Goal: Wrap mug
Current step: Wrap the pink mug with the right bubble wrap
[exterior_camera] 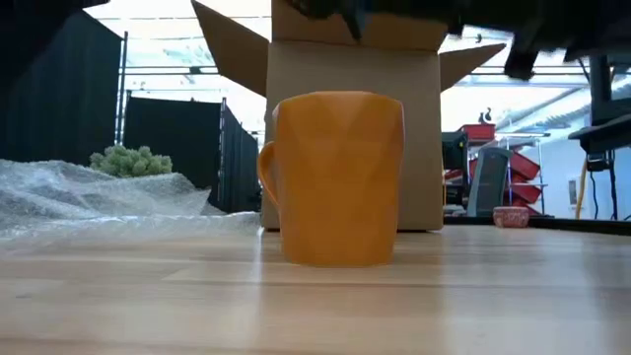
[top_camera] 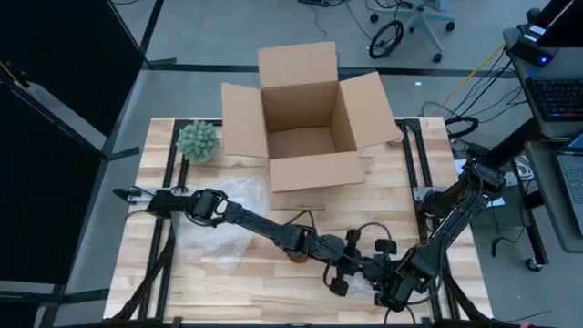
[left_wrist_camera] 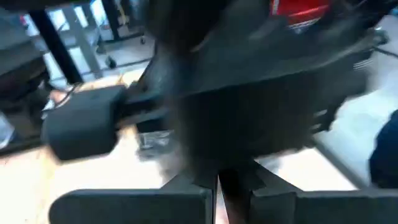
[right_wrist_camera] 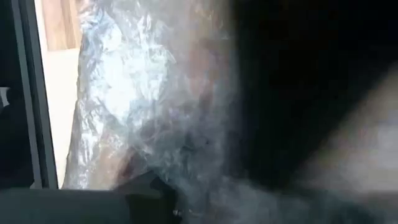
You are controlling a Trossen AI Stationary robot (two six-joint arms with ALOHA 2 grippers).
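An orange mug (exterior_camera: 335,177) stands upright on its base on the wooden table, its handle toward the bubble wrap. In the high view only a sliver of the mug (top_camera: 297,258) shows under my left arm. A sheet of clear bubble wrap (top_camera: 214,232) lies crumpled on the table's left half, apart from the mug. My left gripper (left_wrist_camera: 217,186) is shut with nothing between its fingers and hangs near the table's front edge (top_camera: 339,278), right of the mug. My right gripper (top_camera: 387,293) is close beside it, at the front right.
An open cardboard box (top_camera: 305,137) stands at the table's far middle, behind the mug. A small green plant (top_camera: 198,141) sits at the far left. The two arms cross the near half of the table and nearly meet at the front.
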